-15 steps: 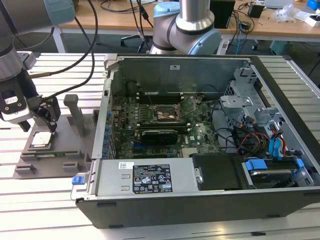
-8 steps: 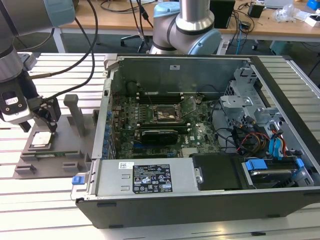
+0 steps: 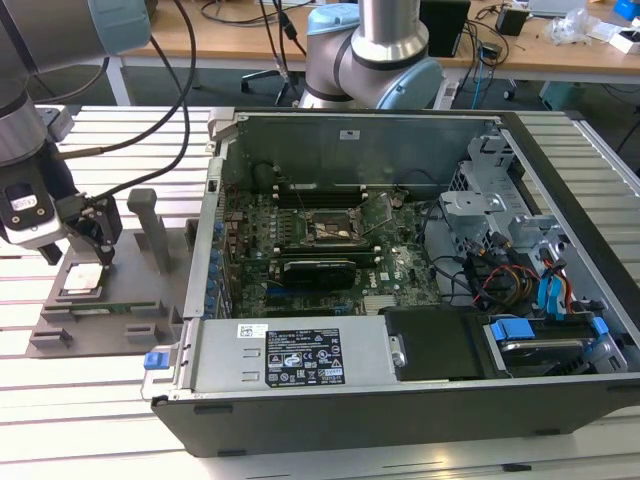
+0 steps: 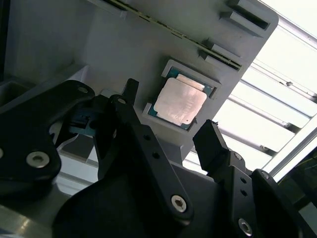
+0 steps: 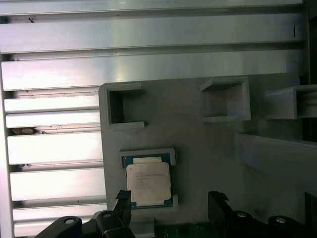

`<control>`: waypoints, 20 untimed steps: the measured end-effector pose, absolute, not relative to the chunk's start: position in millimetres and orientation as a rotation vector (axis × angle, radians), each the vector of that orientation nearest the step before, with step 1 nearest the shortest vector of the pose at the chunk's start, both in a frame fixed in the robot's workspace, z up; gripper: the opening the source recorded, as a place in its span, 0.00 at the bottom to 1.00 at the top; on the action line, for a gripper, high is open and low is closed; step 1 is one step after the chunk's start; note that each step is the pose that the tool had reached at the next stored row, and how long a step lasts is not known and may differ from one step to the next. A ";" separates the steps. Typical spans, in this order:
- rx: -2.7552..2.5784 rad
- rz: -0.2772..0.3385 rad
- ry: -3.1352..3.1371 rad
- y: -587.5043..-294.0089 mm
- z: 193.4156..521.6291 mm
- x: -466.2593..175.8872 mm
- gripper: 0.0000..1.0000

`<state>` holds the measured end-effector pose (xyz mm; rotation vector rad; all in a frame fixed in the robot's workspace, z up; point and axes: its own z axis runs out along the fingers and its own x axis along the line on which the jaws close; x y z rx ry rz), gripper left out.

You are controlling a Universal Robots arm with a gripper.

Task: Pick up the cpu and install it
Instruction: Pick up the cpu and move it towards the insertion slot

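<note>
cpu (image 5: 147, 184), flat silvery square, in grey tray (image 5: 198, 139)

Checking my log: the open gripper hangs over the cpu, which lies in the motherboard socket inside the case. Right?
Not quite. The cpu lies in a pocket of the grey holder tray outside the case, not in the motherboard socket, as the first wrist view shows. The open gripper does hang over it.

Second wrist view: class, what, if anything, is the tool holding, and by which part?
Nothing is held. The tool is open above the cpu, which lies flat in its recess in the grey holder, with no grip on it.
</note>
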<state>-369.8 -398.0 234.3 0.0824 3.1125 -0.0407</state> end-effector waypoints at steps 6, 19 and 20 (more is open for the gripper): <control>0.082 -0.041 3.113 -398.0 233.7 -369.8 0.72; 0.040 -0.052 3.113 -398.1 228.0 -370.3 0.72; 0.037 -0.052 3.113 -398.0 226.8 -371.1 0.72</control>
